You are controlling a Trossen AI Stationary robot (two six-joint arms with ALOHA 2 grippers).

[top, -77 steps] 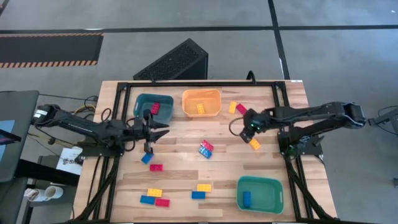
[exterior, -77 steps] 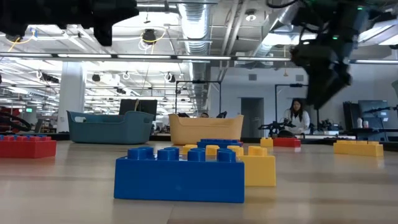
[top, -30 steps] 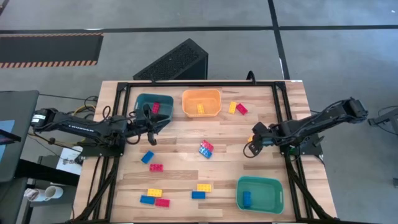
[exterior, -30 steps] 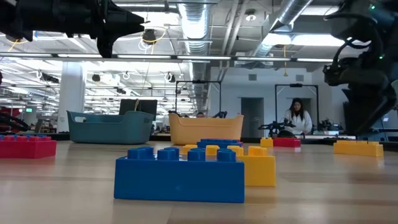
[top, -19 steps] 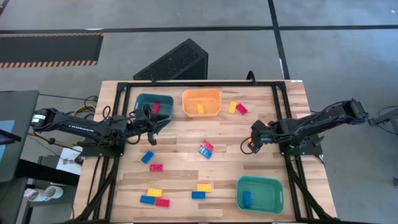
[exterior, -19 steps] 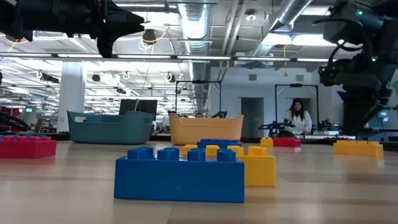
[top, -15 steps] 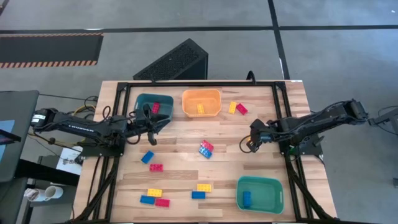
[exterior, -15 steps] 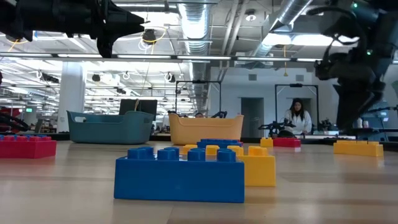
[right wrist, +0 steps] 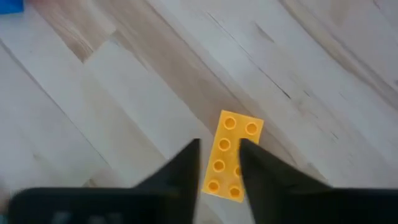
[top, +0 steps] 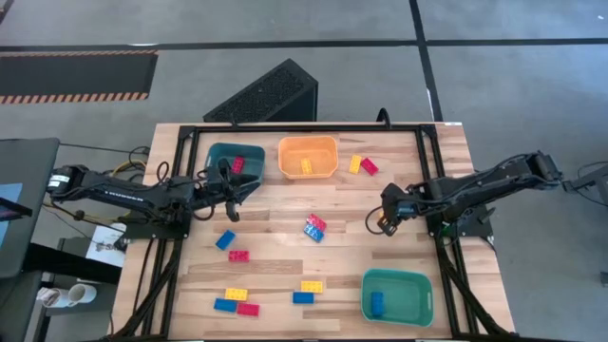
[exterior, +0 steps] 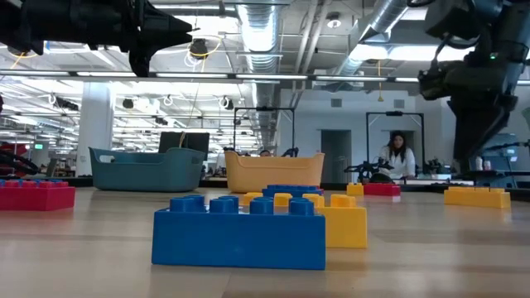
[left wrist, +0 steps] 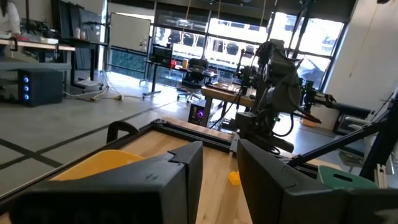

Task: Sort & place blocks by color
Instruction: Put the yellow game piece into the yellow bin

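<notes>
Small studded blocks lie scattered on the wooden table: blue, red, a blue and red pair, several near the near edge, and yellow and red by the far edge. My right gripper hangs open, pointing down above a yellow block that lies flat on the table. The high view hides that block under the gripper. My left gripper waits, slightly open, beside the dark teal bin.
The dark teal bin holds a red block. An orange bin holds a yellow block. A green bin near the right near corner holds a blue block. A black frame rims the table. A person stands far off in the room.
My right gripper has shifted slightly toward the table's near edge, coming over the yellow block. The left arm has shifted a little and no block has moved.
</notes>
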